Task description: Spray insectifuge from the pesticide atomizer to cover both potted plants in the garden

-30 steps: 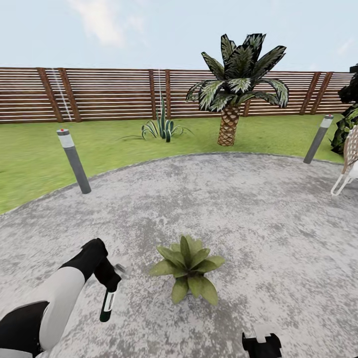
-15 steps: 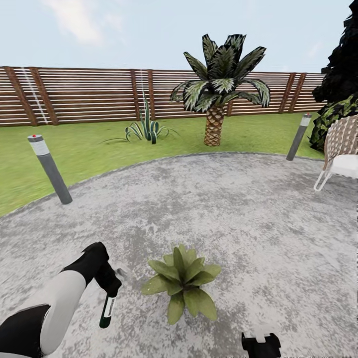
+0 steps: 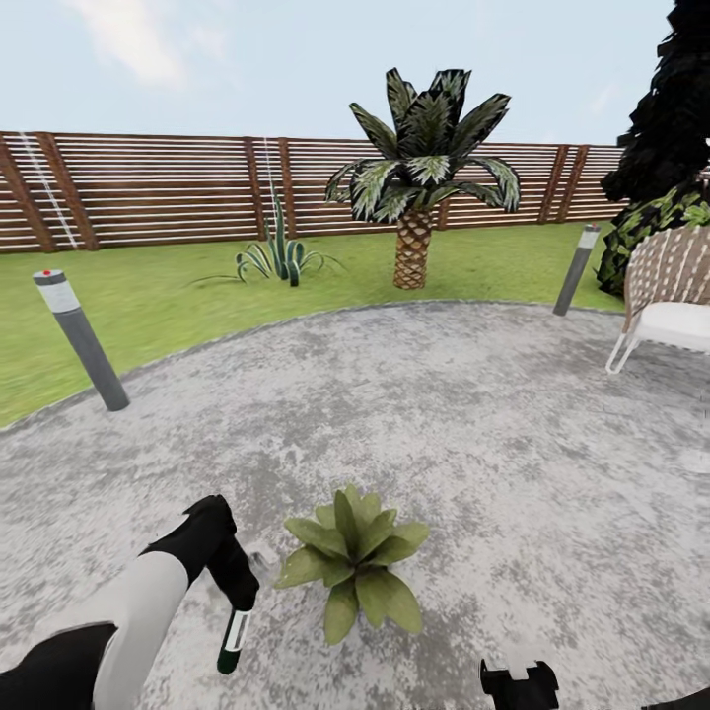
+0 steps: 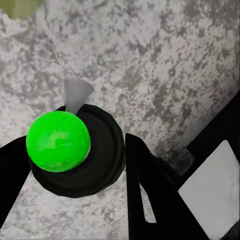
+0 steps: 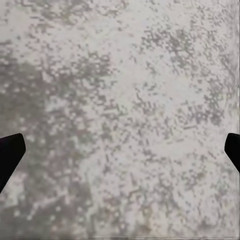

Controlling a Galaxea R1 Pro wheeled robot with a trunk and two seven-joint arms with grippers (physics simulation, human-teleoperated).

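So we're out on the round gravelly patio [image 3: 444, 414], with green lawn [image 3: 177, 296] behind it and a brown slatted fence [image 3: 148, 187] along the back. A trunked palm [image 3: 419, 187] and a spiky agave [image 3: 276, 258] sit on the grass, grey bollard lamps [image 3: 79, 340] stand at the patio edge, and a white wicker chair [image 3: 666, 296] is off to the right.

The left end effector [image 3: 235, 590] is clamped on the pesticide atomizer [image 3: 233, 639], which hangs bottom-down above the gravel, just beside a potted plant [image 3: 353, 564], to the left of its leaves. From the left wrist camera you look at the atomizer's round dark end [image 4: 87, 155] with a bright green ball [image 4: 57, 141] on it, black fingers [image 4: 150, 185] on both sides.

The right end effector [image 3: 519, 682] sits low at the frame's bottom edge; its wrist camera has the fingertips [image 5: 10, 152] spread wide apart over bare gravel.
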